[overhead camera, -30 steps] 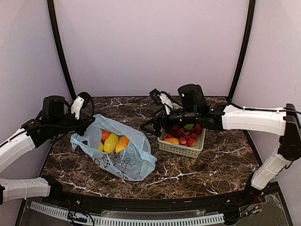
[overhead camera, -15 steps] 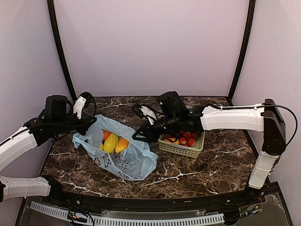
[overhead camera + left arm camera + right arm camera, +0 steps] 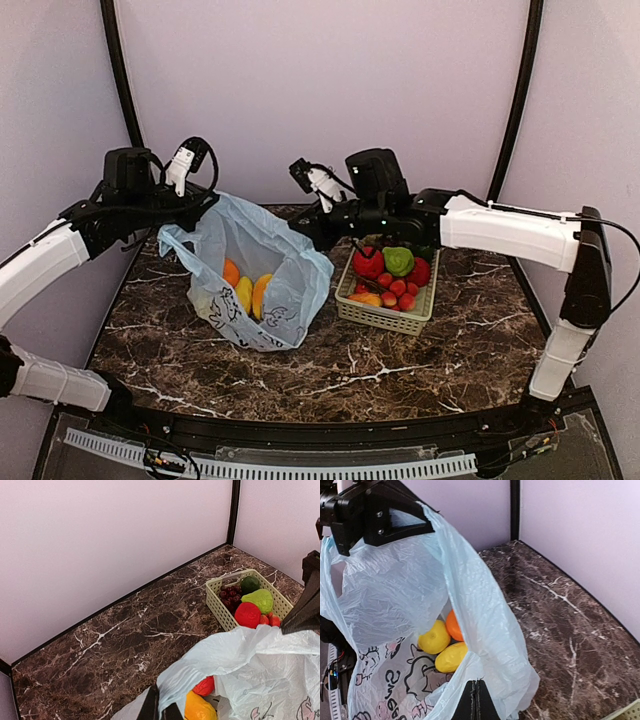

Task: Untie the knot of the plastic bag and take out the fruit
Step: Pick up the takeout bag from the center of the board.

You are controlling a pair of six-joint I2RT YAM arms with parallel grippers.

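Note:
The light blue plastic bag (image 3: 262, 255) hangs above the table, stretched between both grippers with its mouth spread open. My left gripper (image 3: 203, 203) is shut on the bag's left rim; its fingertips (image 3: 161, 702) pinch the film. My right gripper (image 3: 298, 232) is shut on the right rim, its closed tips (image 3: 476, 685) clamping the film. Inside lie fruit: a yellow lemon (image 3: 434, 636), an orange (image 3: 452, 625) and a mango shape (image 3: 451, 656). No knot shows in any view.
A pale green lattice basket (image 3: 384, 317) stands on the table right of the bag, holding red fruits, a green one (image 3: 398, 260), strawberries and grapes. Walls and black corner posts close off the back and sides.
My right gripper left the basket, crossed to the bag's right rim and shut on it. Both arms have risen, lifting the bag off the table and spreading its mouth.

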